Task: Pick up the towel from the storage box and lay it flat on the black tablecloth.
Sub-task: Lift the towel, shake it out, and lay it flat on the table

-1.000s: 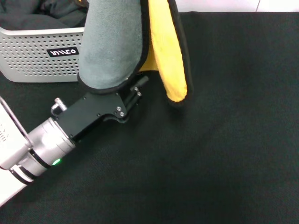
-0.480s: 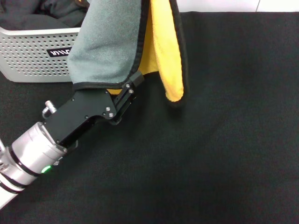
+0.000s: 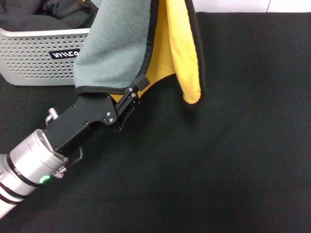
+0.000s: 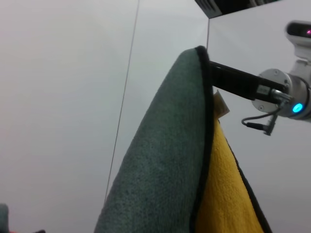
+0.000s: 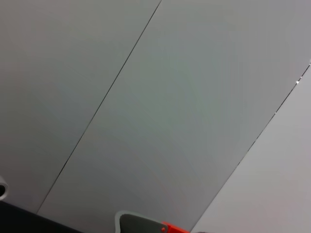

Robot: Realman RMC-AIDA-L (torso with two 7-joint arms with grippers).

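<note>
At the far left of your head view sits the storage box (image 3: pixel 39 60), its perforated grey wall and black label facing you, with dark cloths (image 3: pixel 43 14) heaped inside. It rests on the black tablecloth (image 3: pixel 233 160), which fills the whole scene.

Just right of the box, your left arm reaches up on a diagonal from the lower-left corner: silver wrist low, black gripper body above it, fingers pointing up and to the right. The left gripper (image 3: pixel 137 86) is at the hem of the towel (image 3: pixel 121 46), its fingers partly open.

The towel hangs in the air beside the box, above the tablecloth, grey face toward the arm and yellow face folded to the right, its lowest yellow lobe dangling free. Your left wrist view shows the same folded cloth (image 4: pixel 165 160) with its dark edging.

Your right gripper shows in your left wrist view, at the towel's top corner.
</note>
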